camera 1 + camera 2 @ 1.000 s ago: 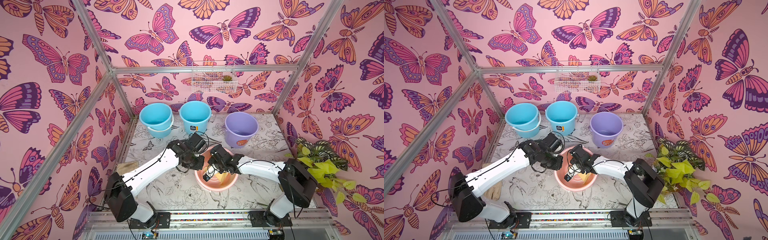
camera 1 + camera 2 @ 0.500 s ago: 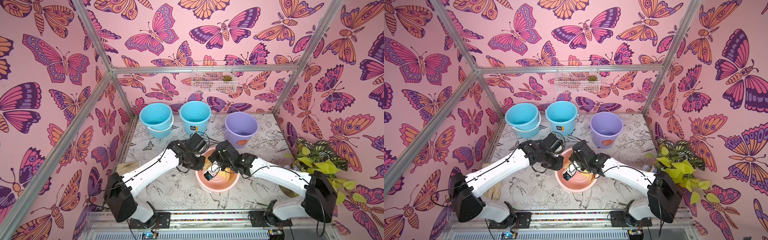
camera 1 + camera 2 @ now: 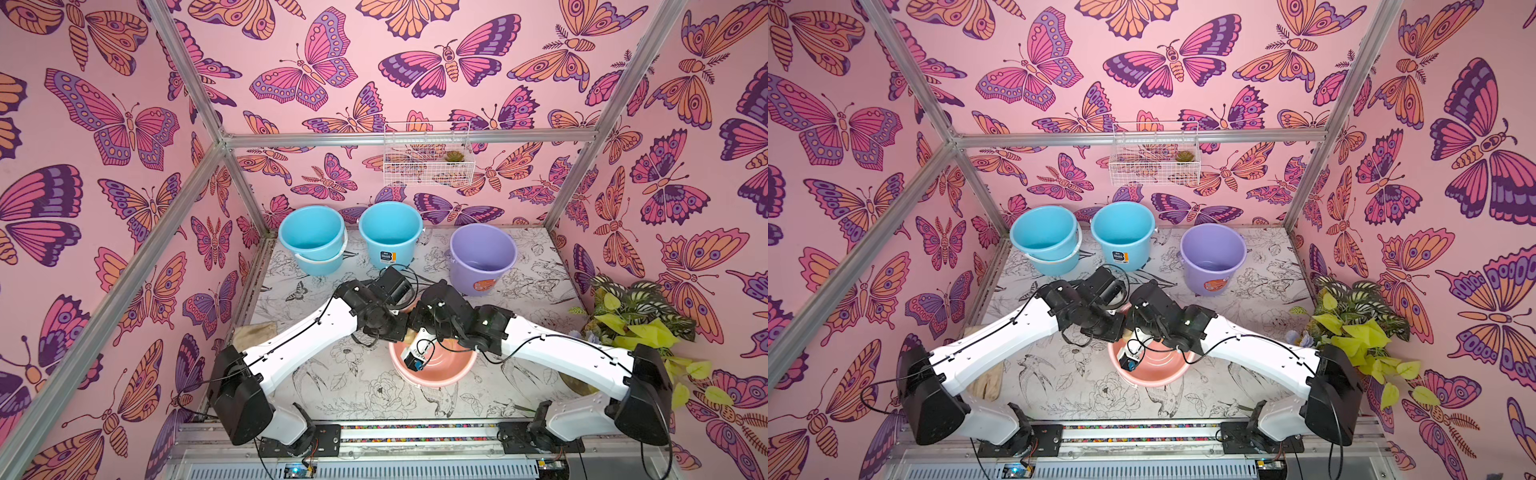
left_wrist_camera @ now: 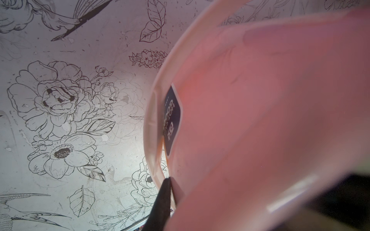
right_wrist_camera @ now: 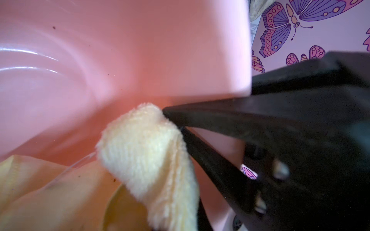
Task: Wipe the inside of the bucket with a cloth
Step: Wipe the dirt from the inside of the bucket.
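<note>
A pink bucket point(image 3: 453, 370) stands at the table's middle in both top views and looks tipped. My left gripper point(image 3: 404, 330) is shut on its far-left rim; in the left wrist view one black finger point(image 4: 164, 198) lies against the outer wall point(image 4: 250, 120) near a dark label. My right gripper point(image 3: 426, 351) reaches down inside the bucket, hidden under its wrist. It is shut on the pale yellow cloth point(image 5: 144, 152), which presses against the inner wall point(image 5: 140, 50). The cloth hides the right gripper's own jaws. The left gripper's black fingers point(image 5: 220, 118) sit right beside the cloth.
Along the back stand stacked blue buckets point(image 3: 311, 232), a single blue bucket point(image 3: 390, 228) and a purple bucket point(image 3: 482, 253). A wire basket point(image 3: 428, 162) hangs on the back wall. A leafy plant point(image 3: 640, 316) fills the right side. A tan rag point(image 3: 253, 332) lies at the left.
The right arm has swung its elbow out to the right and its wrist has shifted toward the bucket's far-left rim. The cloth is mostly hidden in the top views now. The left arm has stayed put.
</note>
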You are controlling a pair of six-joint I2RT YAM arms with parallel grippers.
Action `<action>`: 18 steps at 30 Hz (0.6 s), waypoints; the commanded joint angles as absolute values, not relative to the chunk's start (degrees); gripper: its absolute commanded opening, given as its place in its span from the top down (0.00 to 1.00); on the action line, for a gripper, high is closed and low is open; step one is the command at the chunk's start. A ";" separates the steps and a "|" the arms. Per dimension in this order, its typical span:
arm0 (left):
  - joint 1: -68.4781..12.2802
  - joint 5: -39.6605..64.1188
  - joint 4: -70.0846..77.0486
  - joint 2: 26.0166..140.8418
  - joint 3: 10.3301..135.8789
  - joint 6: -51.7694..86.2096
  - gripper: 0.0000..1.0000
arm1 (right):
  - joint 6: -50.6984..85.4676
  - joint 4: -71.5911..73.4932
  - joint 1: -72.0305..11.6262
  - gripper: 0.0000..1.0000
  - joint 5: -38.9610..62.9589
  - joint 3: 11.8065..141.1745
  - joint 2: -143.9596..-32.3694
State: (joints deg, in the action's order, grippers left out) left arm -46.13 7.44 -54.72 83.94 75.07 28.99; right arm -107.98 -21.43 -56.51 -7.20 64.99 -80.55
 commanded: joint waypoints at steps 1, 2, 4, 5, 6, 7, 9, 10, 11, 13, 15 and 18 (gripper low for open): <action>-46.50 8.36 -53.44 82.19 74.72 28.91 1.00 | -106.01 -25.19 -55.82 1.00 -15.08 67.01 -78.49; -46.49 8.26 -53.47 82.07 74.64 28.92 1.00 | -105.22 -26.27 -55.65 1.00 -17.02 66.83 -77.83; -46.49 8.03 -53.57 81.85 74.46 28.92 1.00 | -103.81 -28.36 -55.42 1.00 -20.73 66.32 -76.35; -46.49 7.92 -53.57 81.66 74.28 28.92 1.00 | -102.78 -29.80 -55.37 1.00 -22.10 66.11 -75.31; -46.49 7.82 -53.64 81.52 74.14 29.00 1.00 | -101.83 -31.44 -55.34 1.00 -23.46 66.01 -74.38; -46.49 7.74 -53.63 81.40 74.05 29.07 1.00 | -100.98 -33.00 -55.37 1.00 -24.43 65.88 -73.52; -46.50 7.65 -53.68 81.34 74.00 29.25 1.00 | -99.02 -36.47 -55.42 1.00 -25.94 65.45 -71.51; -46.49 7.57 -53.63 81.30 73.96 29.26 1.00 | -98.24 -37.97 -55.50 1.00 -26.47 65.20 -70.63; -46.49 7.56 -53.70 81.47 73.95 29.34 1.00 | -97.16 -39.72 -55.65 1.00 -26.87 65.06 -69.77; -46.49 7.56 -53.64 81.70 74.14 29.30 1.00 | -94.35 -43.94 -56.13 1.00 -27.21 65.15 -68.42; -46.49 7.48 -53.66 81.92 74.43 29.35 1.00 | -91.07 -49.34 -56.88 1.00 -26.65 65.36 -67.12; -46.45 7.38 -53.62 82.22 75.02 29.21 1.00 | -86.11 -57.45 -57.85 1.00 -23.58 66.15 -65.80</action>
